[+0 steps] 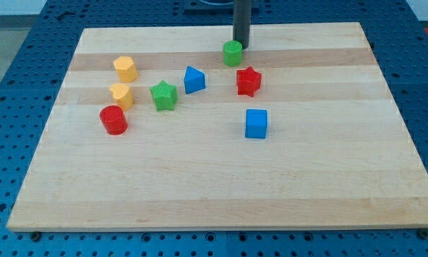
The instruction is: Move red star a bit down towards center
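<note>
Landmark: the red star [248, 81], which sits on the wooden board [221, 185], right of middle and toward the view's top.
Red cylinder [113, 120]: far to the star's left and a little lower, the leftmost block.
Yellow blocks: one [121, 95] just above the red cylinder, another [125, 69] above that, both well left of the star.
Green star [163, 95]: left of the red star, slightly lower.
Blue block [194, 79]: near the star's left, level with it, shape unclear.
Green cylinder [232, 53]: just above and left of the star, apart from it.
My tip [241, 47]: a bare rod end with nothing to open or close, touching or nearly touching the green cylinder's upper right, above the star and not touching it.
Blue cube [256, 123]: below the star, slightly right, apart.
</note>
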